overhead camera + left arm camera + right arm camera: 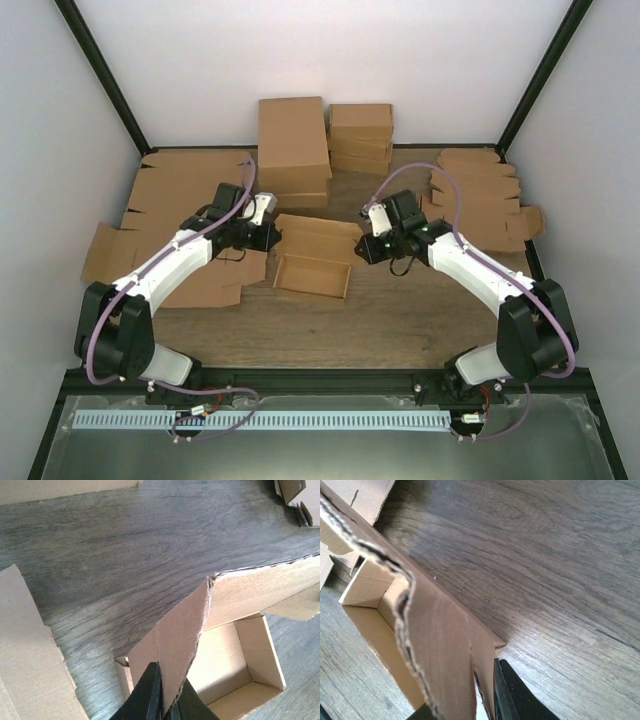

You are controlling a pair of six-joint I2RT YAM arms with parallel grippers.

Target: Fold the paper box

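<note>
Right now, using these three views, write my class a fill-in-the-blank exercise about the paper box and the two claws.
1. The left claw is shut on a ___ of the paper box.
2. The paper box lies ___ the left claw and the right claw.
3. The table under the paper box is made of ___.

Missing words: flap; between; wood.
</note>
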